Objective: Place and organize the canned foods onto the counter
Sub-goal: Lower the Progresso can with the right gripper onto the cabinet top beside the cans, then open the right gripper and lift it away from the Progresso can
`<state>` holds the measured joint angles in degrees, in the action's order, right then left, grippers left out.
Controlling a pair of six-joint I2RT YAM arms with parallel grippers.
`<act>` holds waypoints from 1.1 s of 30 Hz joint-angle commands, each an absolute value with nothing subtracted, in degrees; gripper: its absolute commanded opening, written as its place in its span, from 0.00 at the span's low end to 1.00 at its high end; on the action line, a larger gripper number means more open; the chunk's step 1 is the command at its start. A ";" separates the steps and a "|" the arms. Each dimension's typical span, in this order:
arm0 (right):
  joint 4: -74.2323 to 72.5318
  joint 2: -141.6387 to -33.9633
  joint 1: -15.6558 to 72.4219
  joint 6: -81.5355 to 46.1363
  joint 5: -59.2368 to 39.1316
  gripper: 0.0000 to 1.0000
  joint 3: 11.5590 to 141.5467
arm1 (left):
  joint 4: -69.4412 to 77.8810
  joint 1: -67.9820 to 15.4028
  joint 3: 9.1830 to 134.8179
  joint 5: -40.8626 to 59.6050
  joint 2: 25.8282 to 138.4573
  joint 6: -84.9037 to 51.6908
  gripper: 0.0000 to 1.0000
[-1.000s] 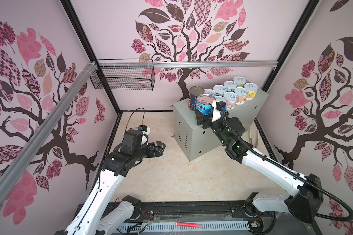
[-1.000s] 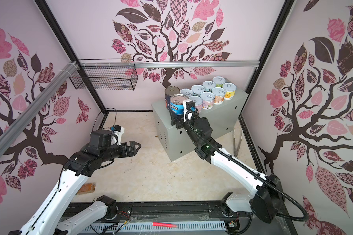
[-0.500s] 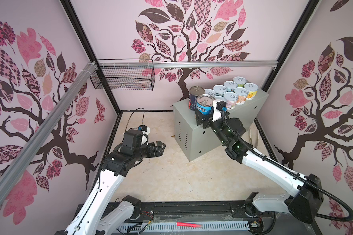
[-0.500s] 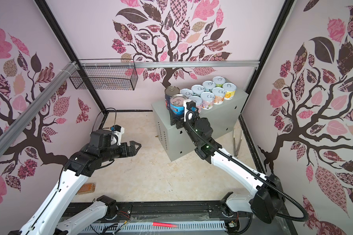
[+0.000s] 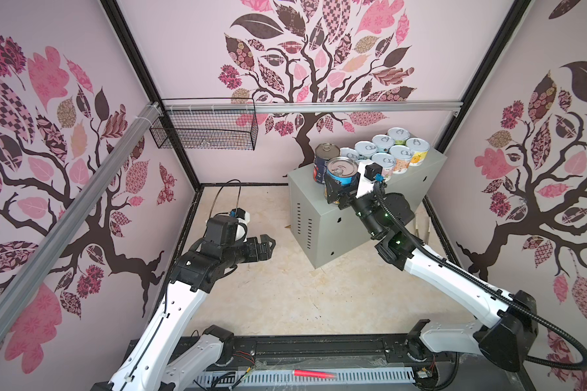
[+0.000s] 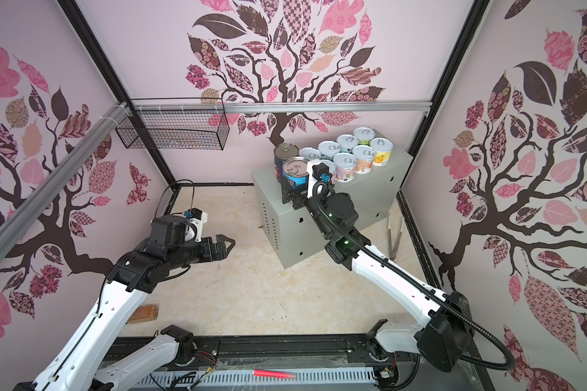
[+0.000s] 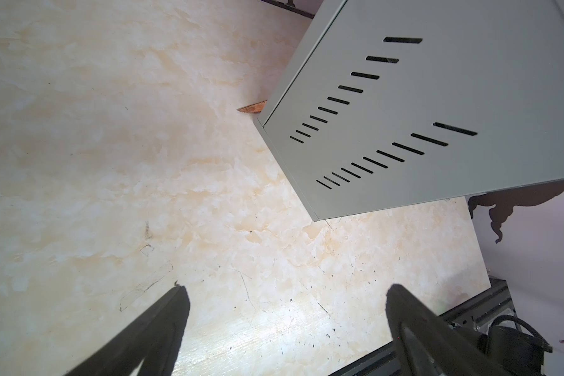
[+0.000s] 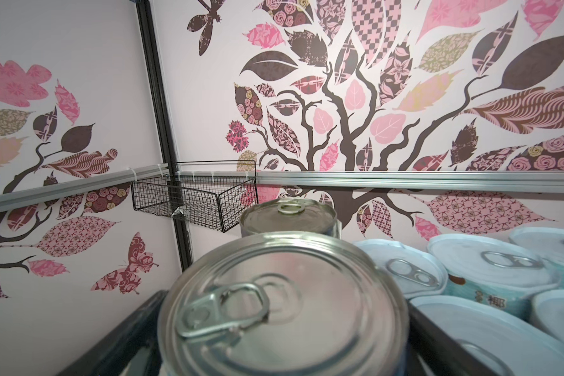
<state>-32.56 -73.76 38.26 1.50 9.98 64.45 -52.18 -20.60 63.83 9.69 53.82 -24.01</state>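
The counter, a light-grey metal box with vent slots, stands at the back right. Several short pastel cans sit grouped on its top. A dark-labelled tall can stands at the top's left end. In front of it, at the near-left corner, stands a blue-labelled tall can. My right gripper is open, its fingers close on either side of this can. My left gripper hangs open and empty above the floor, left of the counter.
A black wire basket hangs on the back-wall rail at the left. Metal tongs lie on the floor right of the counter. A small orange-brown object lies near the left arm's base, and a brown scrap beside the counter's foot.
My right gripper's jaws have spread a little wider around the blue-labelled can, which stays where it stood. The left arm has not moved.
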 commanded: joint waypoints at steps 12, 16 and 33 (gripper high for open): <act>-28.75 -69.63 37.98 3.79 8.38 1.00 71.85 | -54.20 -20.39 69.51 9.23 52.26 -24.52 0.98; -24.13 -68.11 38.03 5.11 7.47 1.00 75.27 | -55.54 -20.39 70.49 8.78 52.44 -23.95 0.98; 5.40 -56.26 38.05 2.73 13.94 0.68 84.66 | -50.33 -21.18 82.55 21.15 57.57 -19.65 0.71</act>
<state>-3.33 -57.67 38.17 5.82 10.87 83.22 -53.91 -20.69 78.83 16.88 55.40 -20.71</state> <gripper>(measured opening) 0.700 0.725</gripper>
